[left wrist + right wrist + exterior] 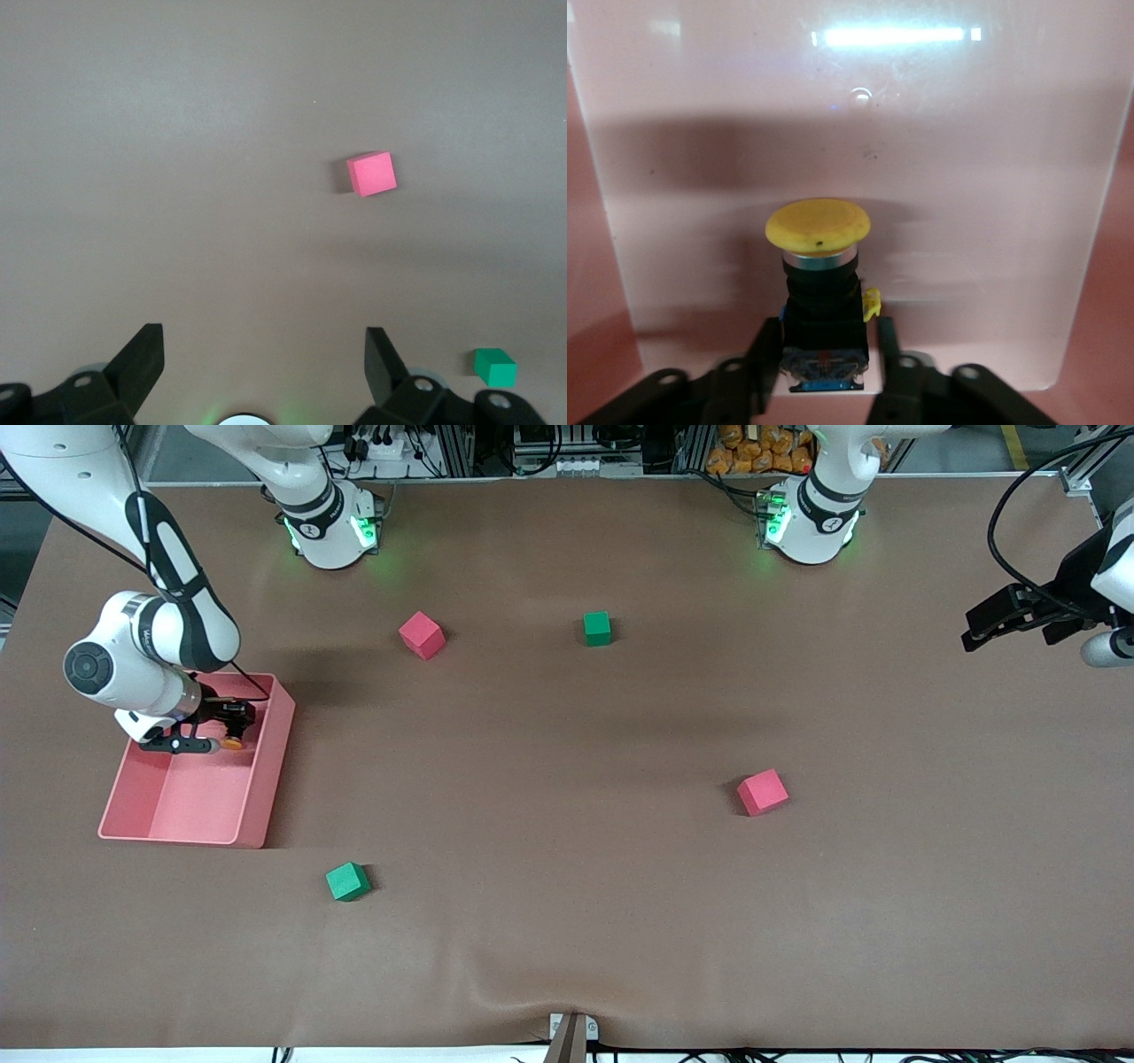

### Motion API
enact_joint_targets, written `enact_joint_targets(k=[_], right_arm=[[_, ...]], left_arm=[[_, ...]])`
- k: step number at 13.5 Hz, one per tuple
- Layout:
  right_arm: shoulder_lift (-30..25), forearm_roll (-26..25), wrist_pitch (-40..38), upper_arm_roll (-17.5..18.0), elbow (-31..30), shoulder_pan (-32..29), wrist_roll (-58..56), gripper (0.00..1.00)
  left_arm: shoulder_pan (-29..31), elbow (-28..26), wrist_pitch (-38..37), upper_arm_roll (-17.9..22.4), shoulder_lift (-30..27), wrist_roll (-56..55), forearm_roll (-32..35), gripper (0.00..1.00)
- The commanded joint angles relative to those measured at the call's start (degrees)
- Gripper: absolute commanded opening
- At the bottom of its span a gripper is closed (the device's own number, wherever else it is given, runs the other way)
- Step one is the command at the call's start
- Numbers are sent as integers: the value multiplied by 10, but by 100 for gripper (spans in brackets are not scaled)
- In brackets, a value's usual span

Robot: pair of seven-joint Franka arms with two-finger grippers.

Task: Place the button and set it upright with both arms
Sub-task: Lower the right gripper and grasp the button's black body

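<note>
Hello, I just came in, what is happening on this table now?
The right arm reaches into the pink tray at its end of the table. Its right hand is shut on the button, gripping the black body, the yellow-orange cap sticking out. The left hand waits open above the bare table near a red cube. Two green and two red cubes lie scattered.

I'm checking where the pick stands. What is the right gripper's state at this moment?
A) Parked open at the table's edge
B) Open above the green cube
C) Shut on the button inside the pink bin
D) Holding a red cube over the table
C: the right gripper has its fingers pressed against the black body of the button, down inside the pink bin; the left gripper waits open over the table.
</note>
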Motion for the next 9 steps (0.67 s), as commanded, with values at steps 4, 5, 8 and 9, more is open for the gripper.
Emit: enact_joint_targets(k=[4,5,8,9], right_arm=[[-47,-11,11,0,-8,-5,-12,10],[-50,-11,10,0,3,-5,-27,9],[-54,-11,8,-13,33,-6,-77,9],[-55,-11,8,-13,40,-5,-79,9]], left_arm=[[1,3,-2,-2,-1,2,1,100],[1,3,-2,-2,-1,2,1,100],[3,3,-2,-2,-1,3,0,100],[2,3,-2,-2,-1,2,0,100]])
